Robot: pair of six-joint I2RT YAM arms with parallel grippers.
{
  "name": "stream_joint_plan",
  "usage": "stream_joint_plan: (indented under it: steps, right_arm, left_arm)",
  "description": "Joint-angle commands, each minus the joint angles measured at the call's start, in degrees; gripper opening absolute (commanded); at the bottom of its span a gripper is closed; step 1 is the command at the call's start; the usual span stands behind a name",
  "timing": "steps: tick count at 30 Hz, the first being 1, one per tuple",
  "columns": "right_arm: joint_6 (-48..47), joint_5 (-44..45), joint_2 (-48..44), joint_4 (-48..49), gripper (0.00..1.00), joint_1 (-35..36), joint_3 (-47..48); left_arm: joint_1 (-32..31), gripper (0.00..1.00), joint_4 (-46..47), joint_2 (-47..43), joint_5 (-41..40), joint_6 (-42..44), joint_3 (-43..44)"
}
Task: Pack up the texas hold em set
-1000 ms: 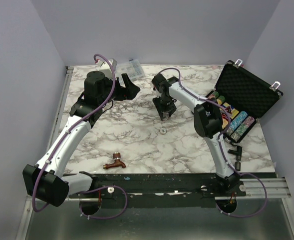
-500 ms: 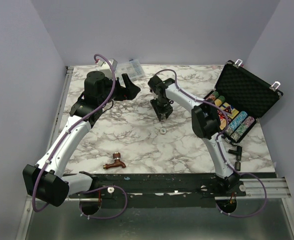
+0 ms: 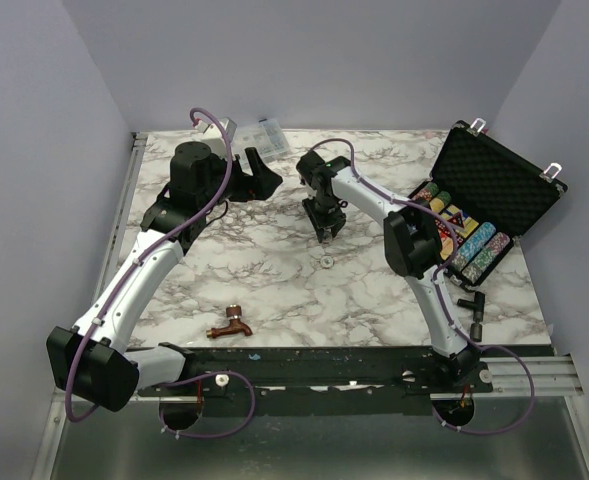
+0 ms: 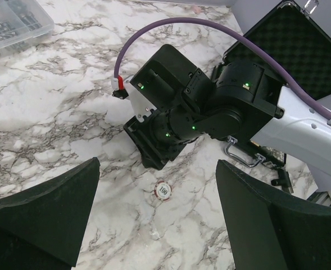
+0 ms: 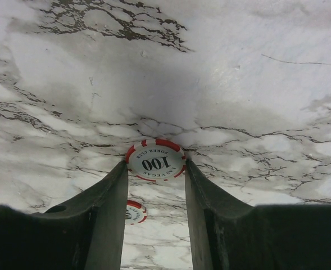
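The black foam-lined case (image 3: pixel 499 180) lies open at the right, with multicoloured chip rows (image 3: pixel 469 245) in its base; it also shows in the left wrist view (image 4: pixel 291 59). My right gripper (image 3: pixel 323 230) hangs over the table's middle, shut on a red-and-white "100" poker chip (image 5: pixel 155 161) held by its edges between the fingertips. A second "100" chip (image 3: pixel 327 261) lies flat on the marble just below it (image 5: pixel 135 212) (image 4: pixel 163 191). My left gripper (image 3: pixel 261 172) is open and empty, raised at the back left, looking down on the right gripper (image 4: pixel 159 140).
A clear plastic compartment box (image 3: pixel 261 134) stands at the back edge. A copper faucet (image 3: pixel 231 325) lies near the front left. Small black pieces (image 3: pixel 472 305) lie in front of the case. The case handle (image 4: pixel 241 157) faces the table's middle.
My right gripper has shifted slightly left and then closed on the chip. The left arm has not moved.
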Motion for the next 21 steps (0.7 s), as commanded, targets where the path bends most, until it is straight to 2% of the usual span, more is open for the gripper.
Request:
stream_joint_plan:
  steps: [1,21]
  right_arm:
    - [-0.51,-1.11,4.78,1.38,0.27,0.46,-1.50]
    - [1.60,-1.25,-3.46,4.10,0.26,0.15,-2.44]
  left_arm:
    - [0.27,0.84,0.24,0.34,1.44,-0.36,1.98]
    - [0.32,0.84,0.04,0.27,1.59,-0.27,2.13]
